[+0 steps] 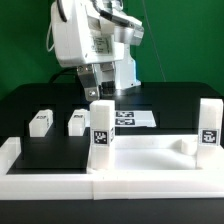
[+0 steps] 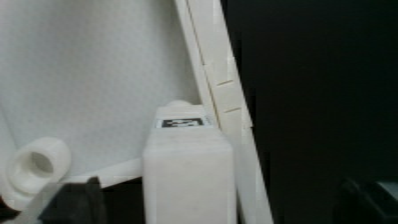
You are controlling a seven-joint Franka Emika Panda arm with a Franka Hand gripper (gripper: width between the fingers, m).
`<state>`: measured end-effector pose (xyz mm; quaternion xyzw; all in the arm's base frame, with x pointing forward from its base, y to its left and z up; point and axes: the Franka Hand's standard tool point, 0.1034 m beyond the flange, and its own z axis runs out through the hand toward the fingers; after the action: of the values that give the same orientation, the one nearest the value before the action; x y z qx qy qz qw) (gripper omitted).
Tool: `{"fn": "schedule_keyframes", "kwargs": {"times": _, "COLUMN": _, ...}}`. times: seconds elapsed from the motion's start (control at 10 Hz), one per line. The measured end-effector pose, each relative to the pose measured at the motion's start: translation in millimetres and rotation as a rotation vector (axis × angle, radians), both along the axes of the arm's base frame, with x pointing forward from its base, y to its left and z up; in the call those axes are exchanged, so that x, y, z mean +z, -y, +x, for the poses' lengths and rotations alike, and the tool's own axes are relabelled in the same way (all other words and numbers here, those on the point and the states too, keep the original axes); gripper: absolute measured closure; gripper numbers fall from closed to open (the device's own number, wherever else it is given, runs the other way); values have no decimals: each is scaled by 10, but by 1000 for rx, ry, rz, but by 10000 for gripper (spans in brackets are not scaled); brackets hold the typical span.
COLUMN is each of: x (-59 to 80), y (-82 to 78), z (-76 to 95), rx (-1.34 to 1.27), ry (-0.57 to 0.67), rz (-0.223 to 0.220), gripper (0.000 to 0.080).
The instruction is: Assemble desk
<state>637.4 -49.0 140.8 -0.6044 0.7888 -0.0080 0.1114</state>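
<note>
Two legs stand upright in corners of the white panel (image 1: 150, 157), which lies flat at the front of the black tabletop (image 1: 50, 150). The standing leg (image 1: 101, 125) is at the panel's corner on the exterior view's left, and the second leg (image 1: 208, 123) at its corner on the exterior view's right. One loose leg (image 1: 40, 122) and its neighbour (image 1: 77, 122) lie on the tabletop behind, apart from the panel and near the marker board (image 1: 128, 117).

The hand (image 1: 101, 93) hangs just above the standing leg. The wrist view shows its fingers (image 2: 71, 200) spread wide on either side of that leg and clear of it, pinching nothing. An empty socket (image 2: 36, 162) shows on the panel near the leg.

The likely trouble lies in the lift away. If the hand rises off-centre or turns, a finger could catch the leg's top, tipping it or dragging the panel across the tabletop. Whether the leg is fully seated cannot be told. If it is not, even a light knock could work it loose.
</note>
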Motion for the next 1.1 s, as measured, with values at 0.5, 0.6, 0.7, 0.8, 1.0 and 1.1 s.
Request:
{"fn": "schedule_keyframes", "kwargs": {"times": 0.5, "x": -69, "y": -501, "z": -264, "rx": 57, "ry": -55, "rz": 27, "gripper": 150}}
{"fn": "schedule_keyframes", "kwargs": {"times": 0.6, "x": -93, "y": -601, "z": -326, "rx": 73, "ry": -95, "rz": 47, "gripper": 150}}
{"fn": "schedule_keyframes", "kwargs": {"times": 0.7, "x": -89, "y": -593, "z": -313, "rx": 74, "ry": -89, "rz": 45, "gripper": 150}}
{"fn": "schedule_keyframes", "kwargs": {"times": 0.8, "x": -95, "y": -596, "z": -318, "rx": 75, "ry": -90, "rz": 45, "gripper": 150}}
{"fn": "schedule_keyframes", "kwargs": {"times": 1.0, "x": -100, "y": -597, "z": -320, "rx": 75, "ry": -91, "rz": 45, "gripper": 150}}
{"fn": "schedule_keyframes", "kwargs": {"times": 1.1, "x": -123, "y": -607, "z": -341, "rx": 87, "ry": -93, "rz": 44, "gripper": 150}}
